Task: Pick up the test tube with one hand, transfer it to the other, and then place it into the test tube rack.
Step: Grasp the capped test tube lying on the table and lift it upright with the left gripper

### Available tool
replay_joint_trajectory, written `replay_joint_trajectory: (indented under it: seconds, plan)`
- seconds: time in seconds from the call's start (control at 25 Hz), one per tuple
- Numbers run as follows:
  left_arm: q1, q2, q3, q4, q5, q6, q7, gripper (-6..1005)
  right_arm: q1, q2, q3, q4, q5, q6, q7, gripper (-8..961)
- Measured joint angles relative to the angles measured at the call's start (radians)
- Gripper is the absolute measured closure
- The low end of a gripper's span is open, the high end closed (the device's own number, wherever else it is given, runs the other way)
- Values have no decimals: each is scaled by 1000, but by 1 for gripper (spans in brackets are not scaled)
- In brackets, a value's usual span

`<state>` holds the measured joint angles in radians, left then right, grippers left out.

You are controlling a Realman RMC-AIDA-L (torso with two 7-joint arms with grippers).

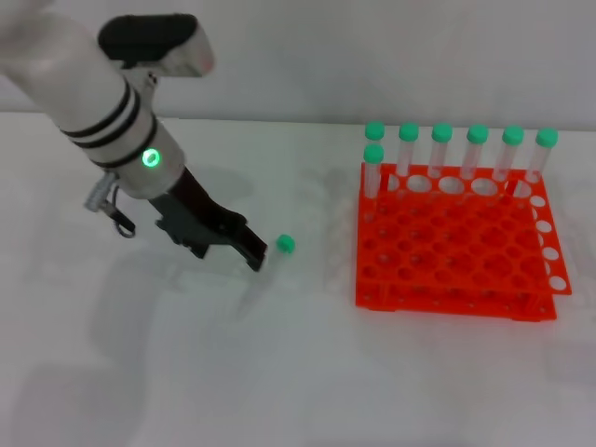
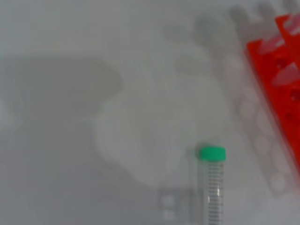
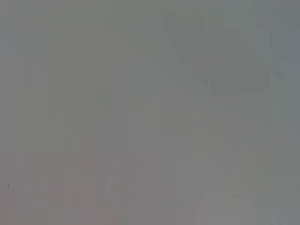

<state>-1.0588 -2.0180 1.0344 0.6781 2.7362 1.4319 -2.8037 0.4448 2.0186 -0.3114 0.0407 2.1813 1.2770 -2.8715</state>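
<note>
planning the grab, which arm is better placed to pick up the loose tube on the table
Left. The left gripper hangs just beside the tube, which lies on the table left of the rack, and its wrist view shows the tube close up. The right arm appears in no view.

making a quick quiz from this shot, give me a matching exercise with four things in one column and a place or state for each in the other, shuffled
Things
1. test tube
2. test tube rack
3. left gripper
4. seven capped tubes

Places or states
A. standing upright in the rack's far holes
B. lying on the white table, green cap toward the rack
C. orange, on the table on the robot's right side
D. low over the table, at the lying tube's clear end

Pairs: 1-B, 2-C, 3-D, 4-A
</note>
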Motion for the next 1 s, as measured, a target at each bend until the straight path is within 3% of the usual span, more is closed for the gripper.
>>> replay_joint_trajectory:
  seconds: [0.48,1.0]
  plan:
    - [-15,-16,13,-90,19,-72,-2,124,0,1,0,2,0,-10,0,92]
    - [-24,-43,77,-161,20,-179,4,250,18,3,0,4,-1,-33,0,92]
